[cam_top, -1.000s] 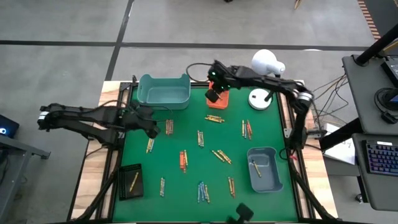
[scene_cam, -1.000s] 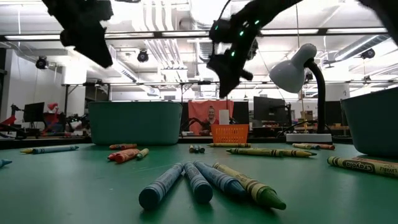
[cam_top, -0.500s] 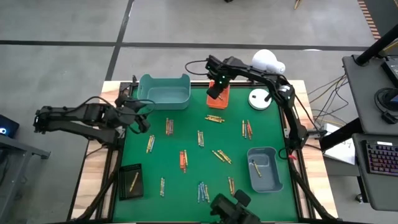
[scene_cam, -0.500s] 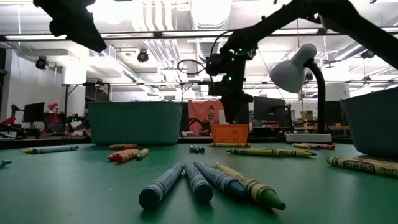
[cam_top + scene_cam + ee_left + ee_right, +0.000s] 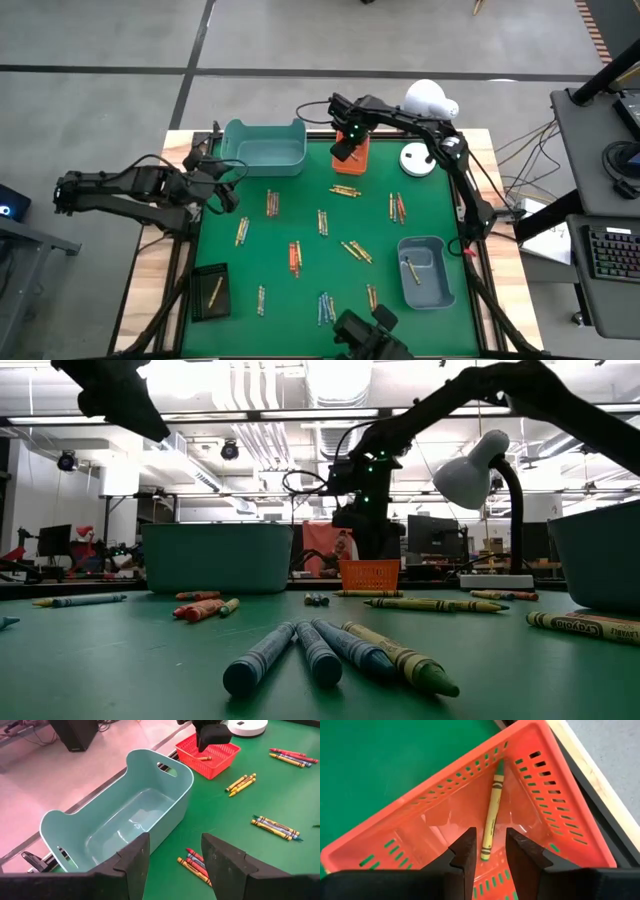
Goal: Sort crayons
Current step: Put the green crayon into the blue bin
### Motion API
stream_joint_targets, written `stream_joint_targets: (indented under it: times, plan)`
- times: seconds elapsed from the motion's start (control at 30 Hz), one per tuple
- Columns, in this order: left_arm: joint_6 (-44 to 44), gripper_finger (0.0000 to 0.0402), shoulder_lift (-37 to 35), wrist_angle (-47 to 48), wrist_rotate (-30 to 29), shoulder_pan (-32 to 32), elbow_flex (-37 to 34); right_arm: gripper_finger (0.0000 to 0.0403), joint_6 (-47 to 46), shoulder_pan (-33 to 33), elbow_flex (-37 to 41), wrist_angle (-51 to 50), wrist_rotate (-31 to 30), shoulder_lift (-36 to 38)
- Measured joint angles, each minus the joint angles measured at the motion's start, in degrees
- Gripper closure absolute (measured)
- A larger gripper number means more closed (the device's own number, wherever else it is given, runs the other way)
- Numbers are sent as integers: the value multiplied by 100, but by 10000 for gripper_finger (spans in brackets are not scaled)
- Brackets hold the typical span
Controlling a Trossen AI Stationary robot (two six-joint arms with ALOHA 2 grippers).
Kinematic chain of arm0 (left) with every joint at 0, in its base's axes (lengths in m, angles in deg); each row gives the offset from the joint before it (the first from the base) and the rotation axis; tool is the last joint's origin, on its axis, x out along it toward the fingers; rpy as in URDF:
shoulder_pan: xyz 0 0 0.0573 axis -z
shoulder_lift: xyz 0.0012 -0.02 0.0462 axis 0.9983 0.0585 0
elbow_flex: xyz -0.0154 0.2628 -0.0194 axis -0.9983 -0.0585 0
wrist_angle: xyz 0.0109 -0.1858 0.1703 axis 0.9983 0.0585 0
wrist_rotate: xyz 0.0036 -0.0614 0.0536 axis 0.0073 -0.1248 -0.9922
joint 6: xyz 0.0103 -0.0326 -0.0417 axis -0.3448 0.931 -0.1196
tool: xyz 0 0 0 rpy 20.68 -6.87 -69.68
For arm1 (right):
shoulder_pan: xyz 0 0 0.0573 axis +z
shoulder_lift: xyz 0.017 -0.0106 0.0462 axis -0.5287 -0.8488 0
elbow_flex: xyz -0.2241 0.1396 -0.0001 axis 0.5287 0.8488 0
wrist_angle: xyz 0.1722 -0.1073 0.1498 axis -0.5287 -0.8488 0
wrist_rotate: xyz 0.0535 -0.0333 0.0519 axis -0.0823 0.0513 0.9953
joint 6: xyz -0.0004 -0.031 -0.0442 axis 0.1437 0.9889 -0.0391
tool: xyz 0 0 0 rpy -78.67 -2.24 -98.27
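Right wrist view first: your right gripper (image 5: pixel 487 851) hangs over the orange basket (image 5: pixel 445 795), fingers parted with a clear gap, gripping nothing. A yellow crayon (image 5: pixel 491 816) lies loose on the basket floor, directly below and just ahead of the fingertips, not touching them. Its long axis runs away from the gripper toward the basket's far corner, green tip leading, and it lies flat.

High view puts that gripper (image 5: pixel 343 148) at the table's far edge over the basket (image 5: pixel 358 160), beside the teal bin (image 5: pixel 263 147). Your left gripper (image 5: pixel 222 192) waits near the left edge of the green mat (image 5: pixel 300 220), fingers spread and empty. More crayons (image 5: pixel 345 190) lie scattered across the mat, mostly in small groups, well apart from both grippers.
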Motion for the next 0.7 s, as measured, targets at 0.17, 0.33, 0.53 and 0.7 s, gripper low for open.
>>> stream_joint_targets:
  times: [0.17,0.33,0.53,0.7]
  plan:
    - [0,239,0,0,-2,0,0,308,-35,0,9,153,-19,-77]
    - [0,239,0,4,-4,0,-2,308,39,2,12,148,-28,-171]
    - [0,239,2,11,-4,0,-2,308,59,2,13,156,-28,-263]
    - [2,239,2,11,-4,0,-2,308,28,2,13,195,-31,-386]
